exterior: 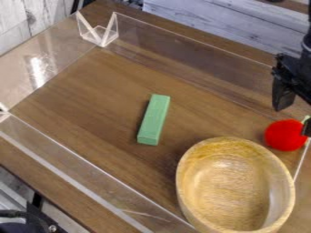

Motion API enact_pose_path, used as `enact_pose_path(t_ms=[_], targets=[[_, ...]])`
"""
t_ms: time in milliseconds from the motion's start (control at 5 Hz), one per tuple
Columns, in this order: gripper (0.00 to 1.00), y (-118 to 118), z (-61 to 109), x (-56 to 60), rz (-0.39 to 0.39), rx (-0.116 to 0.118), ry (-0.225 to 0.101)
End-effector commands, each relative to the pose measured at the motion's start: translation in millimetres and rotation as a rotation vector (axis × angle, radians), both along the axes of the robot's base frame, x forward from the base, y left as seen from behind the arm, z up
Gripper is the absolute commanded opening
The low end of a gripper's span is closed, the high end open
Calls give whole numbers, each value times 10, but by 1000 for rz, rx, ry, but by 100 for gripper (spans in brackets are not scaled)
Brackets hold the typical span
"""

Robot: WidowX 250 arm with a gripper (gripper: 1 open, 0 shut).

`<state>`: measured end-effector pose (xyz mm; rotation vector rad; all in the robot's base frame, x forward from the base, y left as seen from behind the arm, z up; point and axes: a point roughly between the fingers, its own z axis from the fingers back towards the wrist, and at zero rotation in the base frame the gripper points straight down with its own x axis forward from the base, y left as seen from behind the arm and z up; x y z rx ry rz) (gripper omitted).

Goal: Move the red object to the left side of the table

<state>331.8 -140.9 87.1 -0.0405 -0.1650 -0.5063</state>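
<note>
A dark brown wood-grain surface (109, 86) fills most of the frame, seen from above and at an angle. Low clear acrylic walls (183, 45) run along its edges, catching pale reflections at the upper left.

The red object (285, 136) sits at the right edge of the frame, a little below the middle. It is a small, round, bright red toy fruit. It rests on the surface just beside the upper right rim of a wooden bowl (235, 187); whether the two touch cannot be told from this angle.

The bowl is round, light in colour and wide, with visible grain inside. It fills the lower right of the frame and is far larger than the red fruit. Its near side reaches the frame edge.

The pincer (292, 96) enters from the right edge, in the upper right of the frame. It is black and points downward, hanging directly above the red object with one finger above the fruit and the other overlapping the fruit's right edge in view. Its jaws stand wide apart and hold nothing. Part of it is cut off by the frame edge.

Near the centre of the frame lies a green rectangular block (153, 119), flat on the surface, its long side running from upper right to lower left. It is well apart from the bowl, the fruit and the pincer.

A small clear acrylic bracket (97, 30) stands at the upper left corner.
</note>
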Motion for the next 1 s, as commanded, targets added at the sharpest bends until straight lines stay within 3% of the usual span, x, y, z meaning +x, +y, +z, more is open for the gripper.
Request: enact_pose_path(t_ms=[0,200,400,600,800], targets=[[100,15,-37,40,-8,-23,-45],[100,29,-76,52,61,-19,-54],[100,-20,-64,116,91,3,-82],[100,-175,139,95,10,15,-110],[100,-155,279,49,-54,2,-128]])
